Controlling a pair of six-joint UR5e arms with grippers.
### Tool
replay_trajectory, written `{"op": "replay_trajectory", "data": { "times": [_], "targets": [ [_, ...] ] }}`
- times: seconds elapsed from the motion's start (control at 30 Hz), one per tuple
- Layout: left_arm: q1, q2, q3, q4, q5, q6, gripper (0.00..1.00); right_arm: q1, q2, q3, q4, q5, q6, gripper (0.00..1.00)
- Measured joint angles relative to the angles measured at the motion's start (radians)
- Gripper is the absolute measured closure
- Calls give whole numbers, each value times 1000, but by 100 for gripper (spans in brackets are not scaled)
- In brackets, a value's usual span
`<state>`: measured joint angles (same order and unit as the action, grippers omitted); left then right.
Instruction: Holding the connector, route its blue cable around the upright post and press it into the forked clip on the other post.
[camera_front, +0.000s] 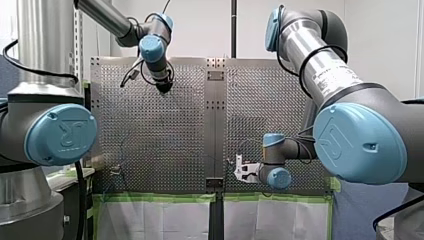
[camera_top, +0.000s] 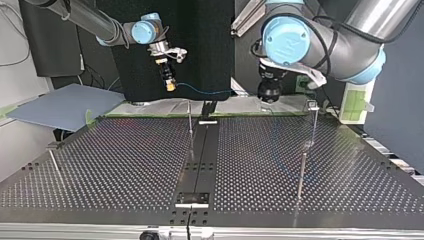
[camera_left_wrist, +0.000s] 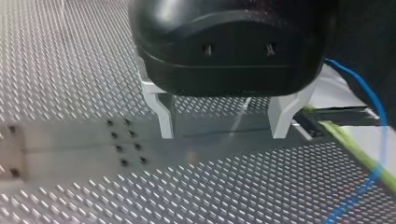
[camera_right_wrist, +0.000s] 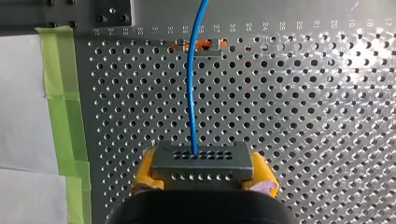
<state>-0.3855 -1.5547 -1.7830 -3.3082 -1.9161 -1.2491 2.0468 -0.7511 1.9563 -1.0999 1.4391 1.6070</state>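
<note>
Right gripper (camera_right_wrist: 203, 173): yellow pads (camera_right_wrist: 144, 171) clamped on the grey connector (camera_right_wrist: 202, 161).
Blue cable (camera_right_wrist: 192, 93): leaves the connector, runs ahead over the perforated table (camera_right_wrist: 303, 116) (green tape (camera_right_wrist: 60, 107) alongside).
Left gripper (camera_left_wrist: 224, 126): metal fingers (camera_left_wrist: 163, 112) spread apart, nothing between them.

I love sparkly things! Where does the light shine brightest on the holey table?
Right wrist view: strongest glare on the table, far ahead of my right pincer, to one side of the blue cable. Left wrist view: a pale streak on the metal strip beneath my left pincer. Top view: the table looks dim, with pale glints on an upright post.
</note>
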Motion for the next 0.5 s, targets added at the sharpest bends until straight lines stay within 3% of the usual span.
{"op": "replay_trajectory", "data": {
  "times": [0.17,0.5],
  "targets": [
    [-23,-1,6,38,-5,38,2,2,0,0,2,0,-1,100],
    [-2,-39,20,118,-34,118,2,-5,0,0,5,10,2,100]
  ]
}}
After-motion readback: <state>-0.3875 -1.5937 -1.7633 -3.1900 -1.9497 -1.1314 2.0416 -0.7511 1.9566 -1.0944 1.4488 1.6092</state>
